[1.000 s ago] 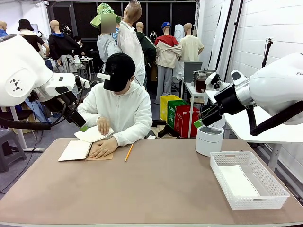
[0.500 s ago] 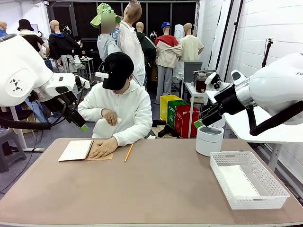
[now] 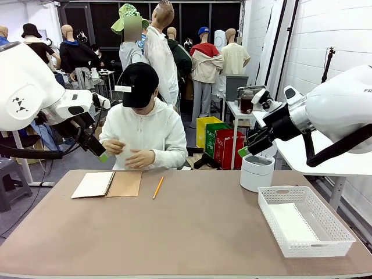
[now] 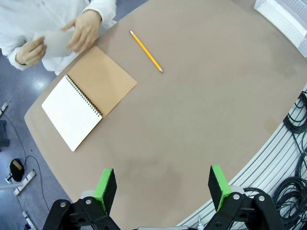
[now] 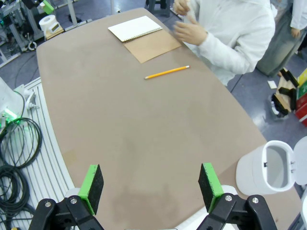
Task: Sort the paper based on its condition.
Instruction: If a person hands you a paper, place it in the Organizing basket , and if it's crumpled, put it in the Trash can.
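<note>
While both arms hang raised, a person across the table (image 3: 192,232) holds the paper (image 3: 124,149) in both hands above an open notebook (image 3: 107,184) | left wrist: left gripper (image 4: 163,183) jaws wide apart over bare tabletop, pencil (image 4: 146,51) beyond | right wrist: right gripper (image 5: 149,186) spread wide, empty, white bin (image 5: 268,168) nearby

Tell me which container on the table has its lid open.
The round white bin, beside the white mesh basket; its lid is flipped up in the right wrist view, whereas the basket has none.
</note>
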Motion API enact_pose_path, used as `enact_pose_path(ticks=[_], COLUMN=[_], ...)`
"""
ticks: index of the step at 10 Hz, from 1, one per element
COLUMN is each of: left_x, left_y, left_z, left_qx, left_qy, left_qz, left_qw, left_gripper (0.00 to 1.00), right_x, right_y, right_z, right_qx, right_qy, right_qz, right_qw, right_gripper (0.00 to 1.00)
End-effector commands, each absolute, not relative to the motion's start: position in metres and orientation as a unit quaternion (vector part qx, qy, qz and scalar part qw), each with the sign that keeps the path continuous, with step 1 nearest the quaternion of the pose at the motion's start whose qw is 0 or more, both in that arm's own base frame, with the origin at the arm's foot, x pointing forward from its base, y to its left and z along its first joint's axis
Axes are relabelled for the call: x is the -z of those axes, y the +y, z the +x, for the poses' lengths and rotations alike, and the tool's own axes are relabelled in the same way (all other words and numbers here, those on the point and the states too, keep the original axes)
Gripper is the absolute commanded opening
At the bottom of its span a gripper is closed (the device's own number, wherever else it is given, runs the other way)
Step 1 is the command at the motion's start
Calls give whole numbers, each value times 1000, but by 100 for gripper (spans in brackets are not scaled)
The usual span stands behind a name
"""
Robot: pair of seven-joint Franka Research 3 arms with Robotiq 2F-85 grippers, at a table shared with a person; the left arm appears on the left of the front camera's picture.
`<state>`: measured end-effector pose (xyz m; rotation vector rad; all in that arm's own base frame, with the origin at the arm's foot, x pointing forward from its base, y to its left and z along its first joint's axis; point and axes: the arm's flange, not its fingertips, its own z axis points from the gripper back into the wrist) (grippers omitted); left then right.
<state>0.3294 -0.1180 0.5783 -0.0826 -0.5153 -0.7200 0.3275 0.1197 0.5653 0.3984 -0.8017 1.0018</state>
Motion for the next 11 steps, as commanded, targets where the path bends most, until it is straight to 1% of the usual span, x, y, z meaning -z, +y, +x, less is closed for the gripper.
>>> enact_pose_path(ticks=[1,11], left_x=[-579,-579], left_y=[-117,-117], left_z=[329,329], left_qx=[353,353], left_qy=[-249,-249], left_qz=[-48,-48], left_qw=[901,901], left_gripper=[100,100], right_x=[-565,-565], right_y=[120,120], right_z=[327,327], right_qx=[-466,-466], right_qy=[-371,-371], right_qz=[191,191], right_qw=[780,780], right_gripper=[100,100])
